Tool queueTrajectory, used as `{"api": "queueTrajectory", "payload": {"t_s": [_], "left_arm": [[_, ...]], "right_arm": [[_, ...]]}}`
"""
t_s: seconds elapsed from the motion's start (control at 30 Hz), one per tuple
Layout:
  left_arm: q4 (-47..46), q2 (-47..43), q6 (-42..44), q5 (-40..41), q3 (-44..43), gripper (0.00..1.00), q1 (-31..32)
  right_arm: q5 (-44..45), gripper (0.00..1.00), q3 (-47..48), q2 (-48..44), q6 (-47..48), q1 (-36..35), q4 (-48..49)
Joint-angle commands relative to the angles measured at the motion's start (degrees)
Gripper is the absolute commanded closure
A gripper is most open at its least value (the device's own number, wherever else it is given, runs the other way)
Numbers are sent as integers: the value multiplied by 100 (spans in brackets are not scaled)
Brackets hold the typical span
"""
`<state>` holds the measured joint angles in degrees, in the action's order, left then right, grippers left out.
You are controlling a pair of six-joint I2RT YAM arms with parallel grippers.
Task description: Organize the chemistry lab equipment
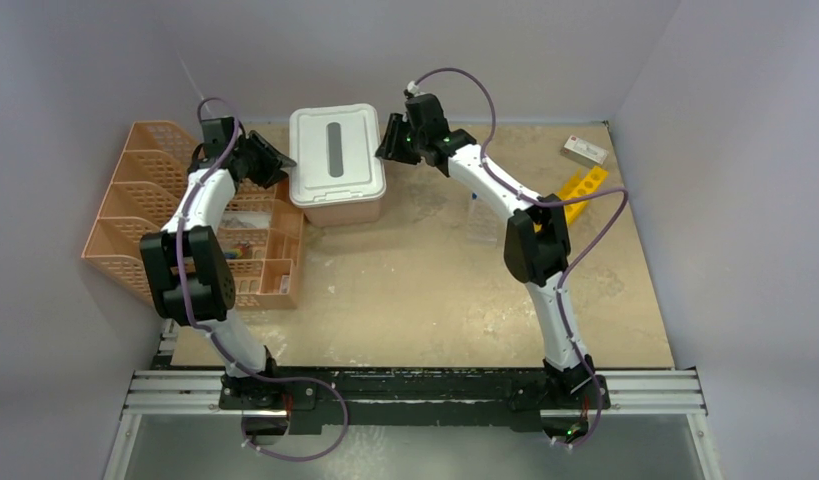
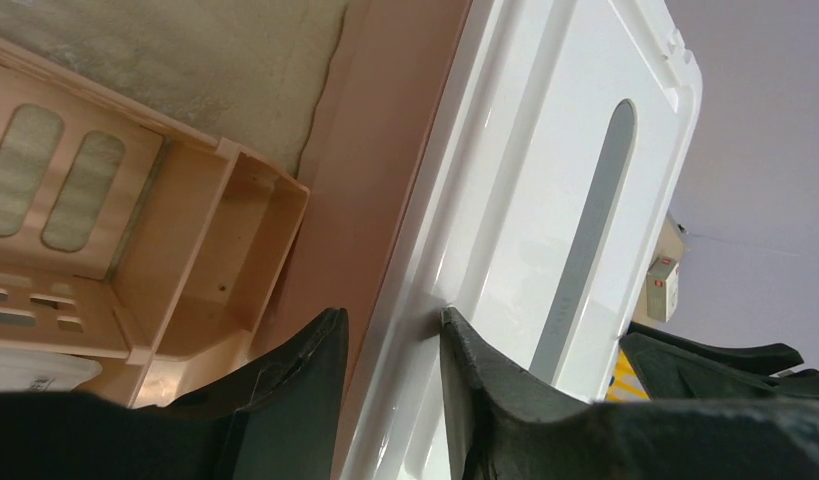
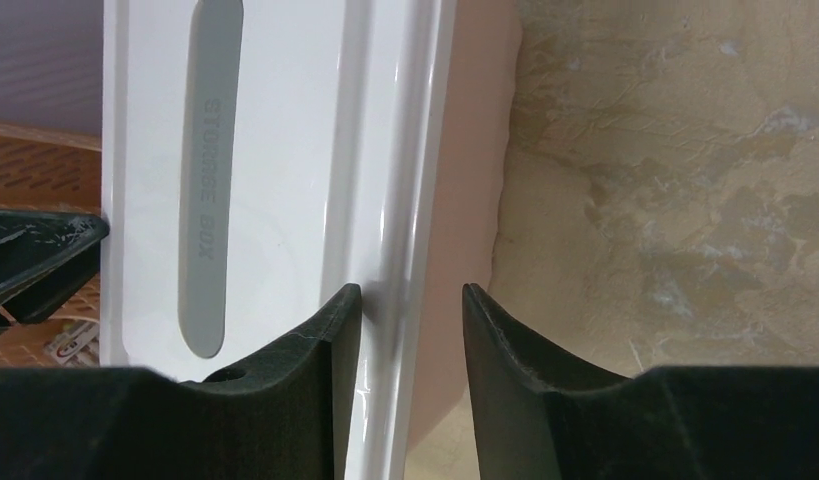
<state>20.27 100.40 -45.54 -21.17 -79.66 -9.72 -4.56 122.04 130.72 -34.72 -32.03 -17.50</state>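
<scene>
The left claw (image 2: 390, 315) and right claw (image 3: 407, 290) were set part-open astride opposite rims of the one white lid (image 1: 335, 150) on the one pink bin (image 1: 340, 210), grip undeterminable; one yellow holed rack (image 1: 582, 190) was seen far right.

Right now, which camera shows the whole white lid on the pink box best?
The top camera: the white lid shows its whole shape there, with its grey slot. The left wrist camera shows most of it, slanted and cut off; the right wrist camera a large part too, with the slot.

yellow holed rack (image 1: 585, 188), far right, perhaps tilted
</scene>
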Motion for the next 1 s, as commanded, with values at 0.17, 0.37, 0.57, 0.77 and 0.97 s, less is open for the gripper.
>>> {"api": "queueTrajectory", "payload": {"t_s": [0.17, 0.37, 0.57, 0.77, 0.97], "left_arm": [[67, 379, 154, 574, -518, 61, 24], [429, 504, 80, 1066, -575, 59, 50], [1316, 510, 782, 1392, -1727, 59, 319], [1716, 27, 1258, 1508, -2622, 51, 532], [1425, -1381, 1393, 1600, -1683, 31, 707]], "right_arm": [[13, 56, 238, 325, 89, 91, -272], [27, 55, 411, 419, 83, 117, -497], [-124, 52, 1486, 126, 617, 102, -934], [-286, 44, 1158, -853, 1047, 115, -771], [379, 40, -1295, -2837, 1398, 116, -557]]}}
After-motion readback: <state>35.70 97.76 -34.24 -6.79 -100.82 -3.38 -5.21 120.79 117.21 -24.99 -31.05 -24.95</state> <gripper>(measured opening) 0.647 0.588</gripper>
